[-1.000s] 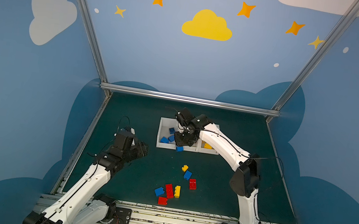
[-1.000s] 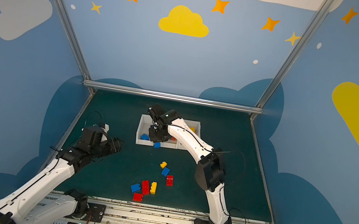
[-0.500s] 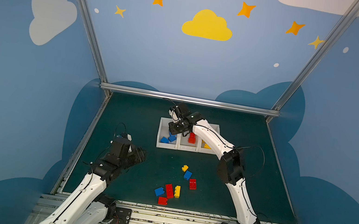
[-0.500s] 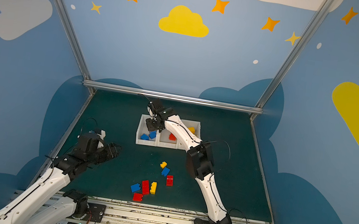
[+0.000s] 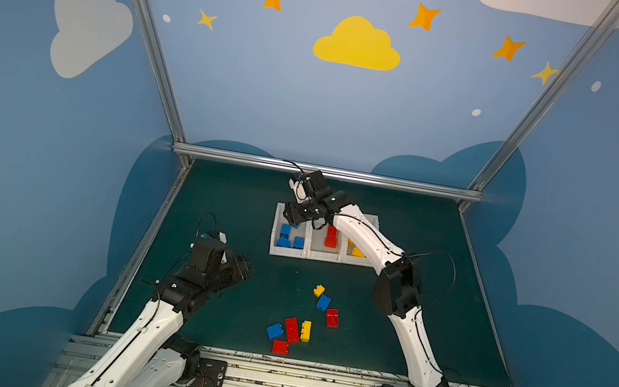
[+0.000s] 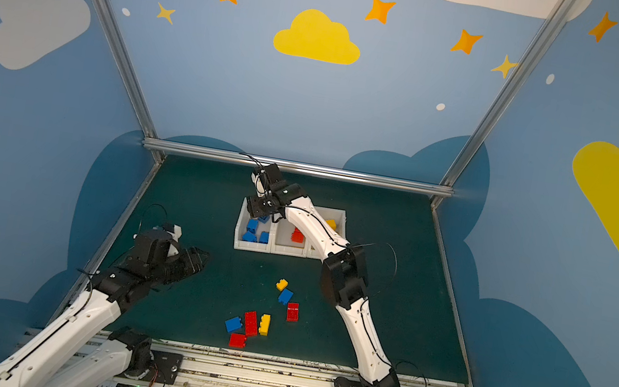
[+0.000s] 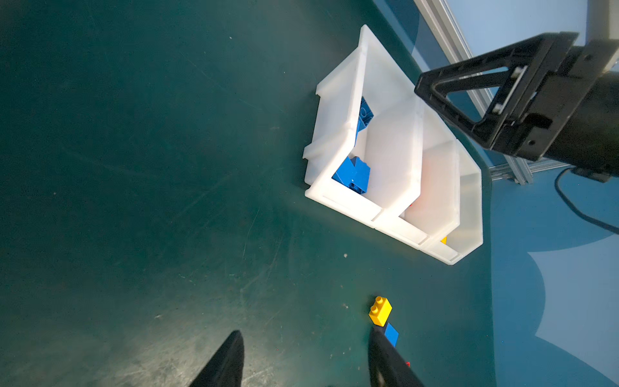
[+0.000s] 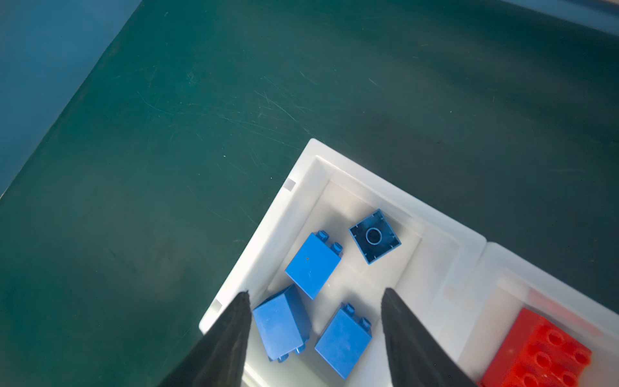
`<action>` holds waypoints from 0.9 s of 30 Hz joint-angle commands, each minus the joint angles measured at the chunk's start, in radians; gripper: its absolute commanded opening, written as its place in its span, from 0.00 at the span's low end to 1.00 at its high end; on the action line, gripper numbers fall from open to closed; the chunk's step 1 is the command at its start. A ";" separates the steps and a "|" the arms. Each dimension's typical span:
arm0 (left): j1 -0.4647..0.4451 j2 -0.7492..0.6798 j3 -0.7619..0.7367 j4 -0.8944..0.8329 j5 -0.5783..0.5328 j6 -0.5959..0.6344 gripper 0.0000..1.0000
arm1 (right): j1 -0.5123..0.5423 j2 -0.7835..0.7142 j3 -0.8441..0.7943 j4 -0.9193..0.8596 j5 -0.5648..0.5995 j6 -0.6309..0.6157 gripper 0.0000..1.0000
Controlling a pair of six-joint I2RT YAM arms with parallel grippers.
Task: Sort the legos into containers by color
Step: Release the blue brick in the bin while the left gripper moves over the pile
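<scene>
Three white containers [image 5: 274, 239] stand side by side at the back middle of the green table. The leftmost one holds several blue legos [image 8: 313, 264], the middle one red legos [image 5: 331, 236], and the rightmost one yellow legos [image 5: 357, 252]. My right gripper [image 8: 315, 293] hangs open over the blue container [image 8: 301, 187] with nothing between its fingers. It shows in both top views [image 5: 294, 215] [image 6: 257, 207]. My left gripper [image 7: 304, 333] is open and empty above bare mat at the left [image 5: 246, 264]. Loose legos lie at the front middle: yellow [image 5: 319, 290], blue [image 5: 323, 302], red [image 5: 332, 318].
A second group lies nearer the front edge: a long red lego [image 5: 291, 329], a yellow one [image 5: 305, 330], a blue one [image 5: 274, 330] and a small red one [image 5: 280, 346]. Metal rails edge the mat at the back and sides. The right arm's elbow [image 5: 396, 284] stands right of the loose legos.
My right gripper carried a blue lego from the containers' front edge back over the blue container and opened, and the lego now lies inside. The left arm drew back slightly.
</scene>
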 commanded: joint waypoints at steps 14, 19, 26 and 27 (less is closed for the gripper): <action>-0.019 0.038 -0.013 -0.017 0.051 0.057 0.60 | -0.021 -0.382 -0.379 0.052 0.100 -0.006 0.64; -0.068 0.067 0.006 -0.054 0.063 0.056 0.59 | -0.044 -0.533 -0.572 0.042 0.124 0.011 0.64; -0.230 0.132 0.092 -0.176 0.047 0.074 0.60 | -0.078 -0.736 -0.757 -0.141 0.194 0.174 0.64; -0.266 0.137 0.087 -0.152 0.041 0.084 0.60 | -0.077 -0.765 -0.794 -0.153 0.221 0.189 0.64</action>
